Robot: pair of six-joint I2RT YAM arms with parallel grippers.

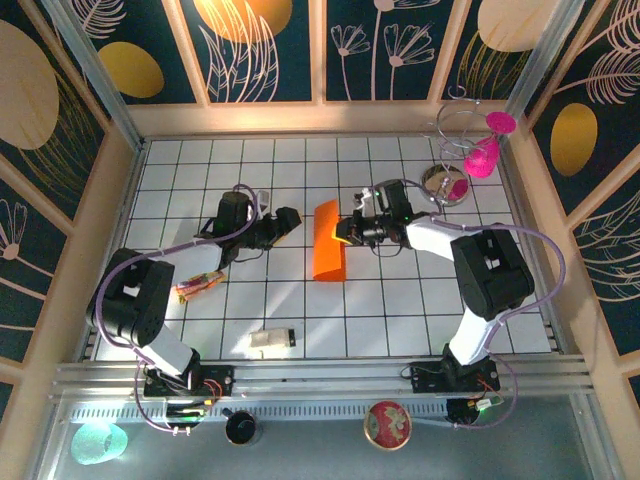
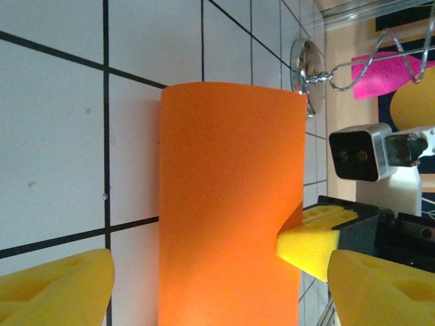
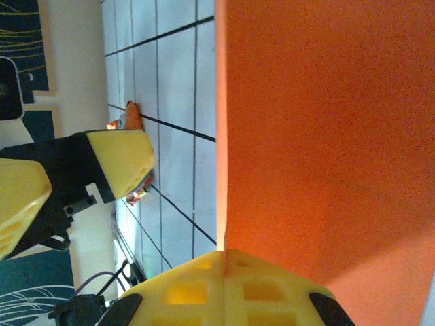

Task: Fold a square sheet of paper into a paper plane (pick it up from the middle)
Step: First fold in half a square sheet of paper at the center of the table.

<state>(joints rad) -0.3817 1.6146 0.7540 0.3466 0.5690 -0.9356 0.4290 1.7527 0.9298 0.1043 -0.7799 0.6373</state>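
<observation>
1. Thin bright orange paper sheet [image 1: 328,243] is located near ctr of the white tiled table w/ black grid lines [image 1: 200,170]. In top view it is seen as a narrow rectangle. Long axis is set approx. 12–6 o'clock, short ends toward 12 and 6.
2. Surface is matte, plain and finely grained. In left wrist view the sheet is bowed into a smooth convex arch.
3. Right gripper [image 1: 348,232] is closed on the sheet's 3 o'clock long edge. A wedge-shaped yellow foam pad [image 2: 306,246] is seen pinching it.
4. Left gripper [image 1: 287,222] is positioned at the sheet's 9 o'clock side. Jaws are spread wide, nothing is held, and the yellow foam fingers [image 2: 61,288] are clear of the paper.
</observation>
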